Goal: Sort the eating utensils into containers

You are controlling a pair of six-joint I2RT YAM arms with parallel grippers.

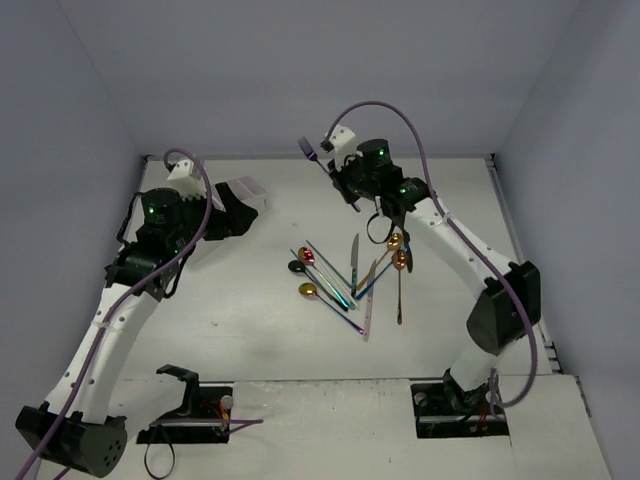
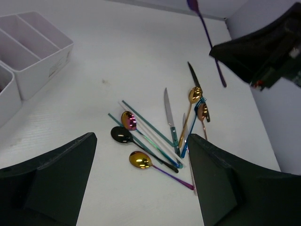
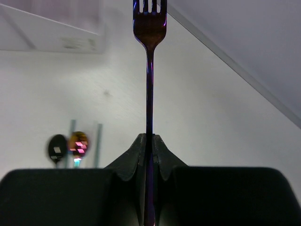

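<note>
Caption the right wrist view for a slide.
Right gripper shut on a purple fork, tines pointing away; caddy and black spoon blurred beyond.

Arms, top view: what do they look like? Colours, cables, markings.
Both the left arm and the right arm have white link shells with black joint housings. A purple cable loops along each. Small green lights glow on the joints nearest the wrists. Fingers are matte black wedges. No readable markings visible.
</note>
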